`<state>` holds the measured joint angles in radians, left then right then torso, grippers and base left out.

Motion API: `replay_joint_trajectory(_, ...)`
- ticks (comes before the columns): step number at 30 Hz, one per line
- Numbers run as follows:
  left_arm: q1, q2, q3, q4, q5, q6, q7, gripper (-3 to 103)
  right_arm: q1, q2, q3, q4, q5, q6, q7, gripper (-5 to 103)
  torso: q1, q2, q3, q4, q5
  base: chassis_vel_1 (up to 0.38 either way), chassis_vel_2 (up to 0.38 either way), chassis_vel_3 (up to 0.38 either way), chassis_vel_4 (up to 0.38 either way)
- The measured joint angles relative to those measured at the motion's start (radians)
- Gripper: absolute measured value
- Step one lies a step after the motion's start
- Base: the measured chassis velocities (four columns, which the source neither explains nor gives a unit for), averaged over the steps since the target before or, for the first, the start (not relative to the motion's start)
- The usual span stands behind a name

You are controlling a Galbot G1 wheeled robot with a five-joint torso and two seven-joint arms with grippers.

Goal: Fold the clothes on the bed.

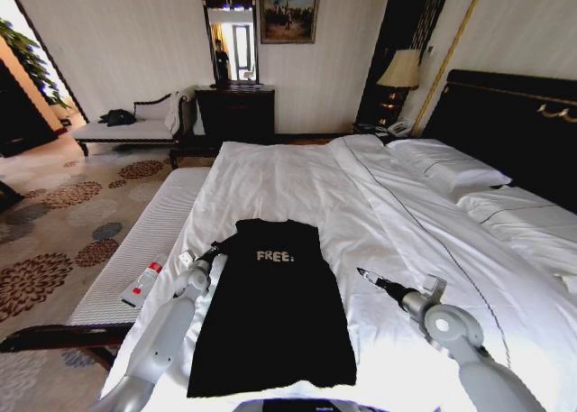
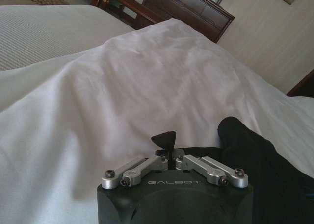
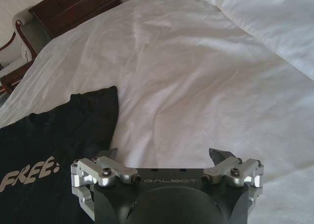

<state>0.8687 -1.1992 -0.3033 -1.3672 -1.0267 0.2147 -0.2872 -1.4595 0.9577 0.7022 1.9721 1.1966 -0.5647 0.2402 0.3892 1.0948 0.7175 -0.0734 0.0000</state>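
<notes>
The clothes, one black T-shirt with white "FREE" lettering, lie flat on the white bed, collar toward the far end and only the left sleeve sticking out. My left gripper sits at the shirt's left shoulder edge. In the left wrist view its fingertips are shut on the shirt's left sleeve, with a bit of black cloth showing between them. My right gripper hovers low over bare sheet, a short way off the shirt's right edge. It is open, with the shirt off to one side.
A padded bench runs along the bed's left side with a small white, red-capped bottle on it. The folded-back duvet, pillows and dark headboard lie to the right. A dresser and chaise stand by the far wall.
</notes>
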Motion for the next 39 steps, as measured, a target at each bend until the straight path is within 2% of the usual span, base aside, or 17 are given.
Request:
replay_joint_trajectory(8, -0.001, 0.004, -0.014, -0.016, -0.005, -0.002, -0.005, 2, -0.009, -0.001, 0.01, 0.011, 0.0, -0.001, 0.0, 100, 0.0, 0.0, 0.0, 0.0, -0.0001, 0.0, 0.0, 0.0, 0.0)
replay_joint_trajectory(20, 0.014, 0.069, -0.081, -0.088, -0.081, -0.008, -0.033, 2, -0.006, 0.004, 0.008, 0.009, -0.004, -0.001, -0.005, 100, 0.0, 0.0, 0.0, 0.0002, 0.0, 0.0, 0.0, 0.0, 0.0)
replay_joint_trajectory(32, -0.016, 0.047, -0.089, -0.09, -0.095, -0.014, -0.058, 2, -0.006, 0.007, 0.0, 0.011, -0.007, -0.001, -0.006, 100, 0.0, 0.0, 0.0, -0.0001, 0.0001, 0.0, 0.0, 0.0, 0.0)
replay_joint_trajectory(39, -0.005, 0.059, -0.11, -0.111, -0.116, -0.013, -0.064, 2, 0.003, 0.01, -0.007, 0.005, -0.004, -0.001, -0.005, 100, 0.0, 0.0, 0.0, 0.0001, 0.0, 0.0, 0.0, 0.0, 0.0)
